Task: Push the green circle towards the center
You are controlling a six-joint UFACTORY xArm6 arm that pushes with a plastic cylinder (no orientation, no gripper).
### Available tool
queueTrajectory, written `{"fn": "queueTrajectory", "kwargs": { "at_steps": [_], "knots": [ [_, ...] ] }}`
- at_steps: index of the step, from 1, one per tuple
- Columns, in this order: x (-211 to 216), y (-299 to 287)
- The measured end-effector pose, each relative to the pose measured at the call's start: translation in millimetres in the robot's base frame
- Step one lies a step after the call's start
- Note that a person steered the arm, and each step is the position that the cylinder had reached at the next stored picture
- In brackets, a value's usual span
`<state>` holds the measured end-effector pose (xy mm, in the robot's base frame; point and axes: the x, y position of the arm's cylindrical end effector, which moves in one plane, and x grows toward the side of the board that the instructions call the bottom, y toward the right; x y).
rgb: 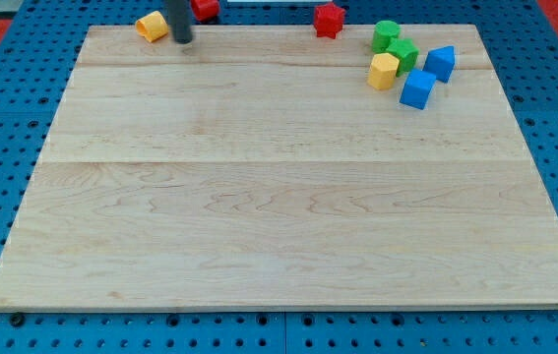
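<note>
One green circle (386,33) near the view's top right, my tip (183,39) well apart leftward, beside a yellow block (152,26).

A straight dark grey rod (matte, unmarked) ending at my tip (183,41).

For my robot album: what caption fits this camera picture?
My tip beside the yellow block, far from the green circle.

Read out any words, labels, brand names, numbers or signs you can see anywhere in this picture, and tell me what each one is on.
None: no text, number, logo or sign shows anywhere in this view.
The wooden board is bare wood grain.
The blue pegboard under it has only holes.
The coloured blocks, such as the green circle and the yellow block, have plain faces.
My tip is plain dark, unmarked.
</note>
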<state>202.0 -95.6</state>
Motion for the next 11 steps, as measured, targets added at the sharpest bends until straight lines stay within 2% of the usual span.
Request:
{"fn": "queueTrajectory", "kwargs": {
  "at_steps": [2, 3, 4, 5, 6, 7, 8, 9, 10, 11],
  "knots": [
    [-8.0, 70.1],
    [78.3, 123.6],
    [176.3, 202.0],
    [153.7, 324.9],
    [58.0, 421.9],
    [0.7, 352.3],
    [-10.0, 320.6],
    [-10.1, 264.2],
    [49.0, 198.9],
    [128.0, 170.5]
  ]
}}
